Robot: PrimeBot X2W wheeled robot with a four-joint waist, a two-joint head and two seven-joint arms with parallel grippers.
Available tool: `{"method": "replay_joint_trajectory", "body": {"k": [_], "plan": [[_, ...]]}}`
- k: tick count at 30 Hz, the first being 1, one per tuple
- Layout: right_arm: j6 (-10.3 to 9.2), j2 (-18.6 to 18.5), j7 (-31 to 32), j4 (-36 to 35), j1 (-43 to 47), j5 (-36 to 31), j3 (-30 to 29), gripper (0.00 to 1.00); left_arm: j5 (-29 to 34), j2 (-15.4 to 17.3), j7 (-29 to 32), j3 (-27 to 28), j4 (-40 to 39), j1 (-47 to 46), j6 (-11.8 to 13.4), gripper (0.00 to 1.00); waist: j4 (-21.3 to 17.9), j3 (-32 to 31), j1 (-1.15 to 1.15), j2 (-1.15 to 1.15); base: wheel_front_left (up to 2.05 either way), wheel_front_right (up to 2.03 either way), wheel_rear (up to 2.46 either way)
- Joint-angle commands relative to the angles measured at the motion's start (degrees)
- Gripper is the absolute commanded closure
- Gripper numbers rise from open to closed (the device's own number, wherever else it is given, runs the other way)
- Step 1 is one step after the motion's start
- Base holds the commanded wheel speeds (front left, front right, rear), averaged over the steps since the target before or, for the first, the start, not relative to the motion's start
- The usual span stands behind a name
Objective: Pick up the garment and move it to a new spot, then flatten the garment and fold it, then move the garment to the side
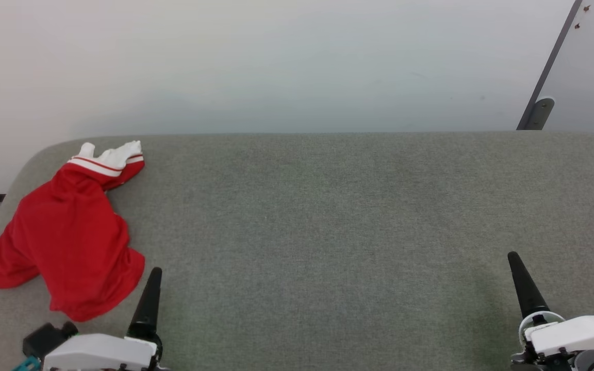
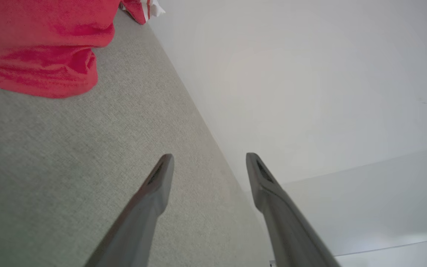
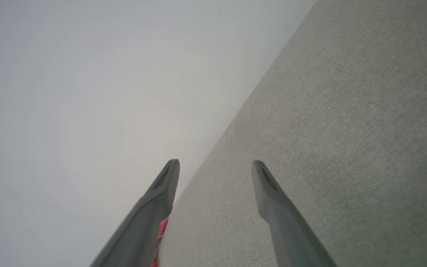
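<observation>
Garment (image 1: 65,232) lies bunched beside left fingers (image 1: 147,304); right fingers (image 1: 526,288) well apart; both raised, spread, empty.

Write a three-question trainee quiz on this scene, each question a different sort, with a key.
1. True or false: the red jersey lies folded flat at the middle of the grey padded surface.
2. Which is nearer the jersey? A) left gripper B) right gripper
3. Fill in: both grippers' jaws stand ___, holding nothing.
Key: 1 false, it lies crumpled at the surface's left end; 2 A; 3 open.
</observation>
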Motion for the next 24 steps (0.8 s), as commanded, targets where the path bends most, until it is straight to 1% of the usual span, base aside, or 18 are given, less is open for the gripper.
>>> {"method": "replay_joint_trajectory", "body": {"k": [1, 2, 12, 24], "plan": [[-0.02, -0.53, -0.37, -0.19, -1.79, -4.05, -0.01, 0.0, 3.35, 1.46, -1.21, -0.86, -0.53, -1.54, 0.7, 0.0, -0.01, -0.09, 0.0, 0.0, 0.0, 0.0, 0.0], [-0.02, -0.53, -0.37, -0.19, -1.79, -4.05, -0.01, 0.0, 3.35, 1.46, -1.21, -0.86, -0.53, -1.54, 0.7, 0.0, -0.01, -0.09, 0.0, 0.0, 0.0, 0.0, 0.0], [-0.02, -0.76, 0.1, -0.15, -2.82, -16.54, 0.23, 0.0, 12.7, 4.34, -4.22, -3.59, -0.13, -2.33, 2.08, 0.0, 0.02, -0.49, 0.0, 0.0, 0.0, 0.0, 0.0], [-0.03, -1.08, 0.05, -1.58, -2.81, -26.59, -1.19, 0.0, 19.79, 6.26, -6.67, -4.42, -0.31, -2.39, 2.66, 0.0, -0.09, -0.76, 0.0, 0.0, 0.0, 0.0, 0.0]]}}
